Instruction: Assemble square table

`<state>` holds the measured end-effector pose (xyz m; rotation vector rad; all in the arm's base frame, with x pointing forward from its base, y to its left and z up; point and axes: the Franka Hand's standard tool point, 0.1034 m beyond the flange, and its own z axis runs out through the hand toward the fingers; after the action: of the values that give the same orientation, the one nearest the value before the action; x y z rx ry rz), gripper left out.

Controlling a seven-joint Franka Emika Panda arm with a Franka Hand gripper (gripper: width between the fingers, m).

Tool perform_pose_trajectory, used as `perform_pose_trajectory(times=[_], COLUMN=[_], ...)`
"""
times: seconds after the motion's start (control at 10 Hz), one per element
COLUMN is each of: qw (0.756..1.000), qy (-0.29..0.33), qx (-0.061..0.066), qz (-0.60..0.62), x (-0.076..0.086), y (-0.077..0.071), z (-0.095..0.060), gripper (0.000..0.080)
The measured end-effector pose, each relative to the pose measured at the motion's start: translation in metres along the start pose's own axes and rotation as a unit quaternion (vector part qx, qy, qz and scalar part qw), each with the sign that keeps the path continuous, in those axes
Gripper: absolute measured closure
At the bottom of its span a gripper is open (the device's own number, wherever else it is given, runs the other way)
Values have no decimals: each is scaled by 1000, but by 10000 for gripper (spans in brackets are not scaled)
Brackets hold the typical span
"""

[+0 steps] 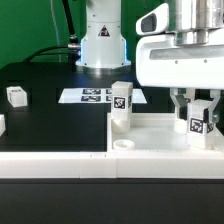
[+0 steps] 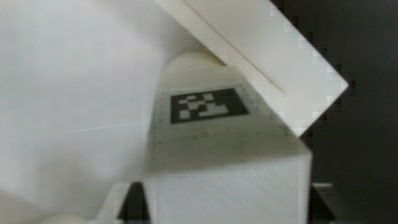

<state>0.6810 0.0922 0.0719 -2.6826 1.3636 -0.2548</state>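
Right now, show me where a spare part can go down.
Free: the black table between the loose leg, marker board, slab and low wall. Crowded: the slab's end on the exterior view's right, where the tool grips the held leg, and around the upright leg.

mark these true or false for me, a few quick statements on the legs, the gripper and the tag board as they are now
1. The gripper is shut on a small white plastic leg with a black-and-white tag. True.
2. The thin flat white marker board lies on the white square plastic slab. False: it lies on the black table behind the slab.
3. Another white tagged leg stands upright at the slab's end on the exterior view's left. True.
4. Every leg is on the slab. False: a loose white leg lies on the table, far to the exterior view's left.
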Motion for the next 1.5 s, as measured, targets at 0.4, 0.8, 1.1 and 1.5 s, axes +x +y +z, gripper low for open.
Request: perform_pose_trajectory(times=[0.4, 0.8, 1.1, 1.5], qw=[960, 853, 835, 838], qy=[-11, -31, -25, -25], qx=[-23, -5, -15, -15], qz=[279, 521, 550, 545], x=[-1, -4, -2, -2], y=[6, 10, 15, 16], z=[0, 0, 0, 1], gripper=[504, 502, 501, 186])
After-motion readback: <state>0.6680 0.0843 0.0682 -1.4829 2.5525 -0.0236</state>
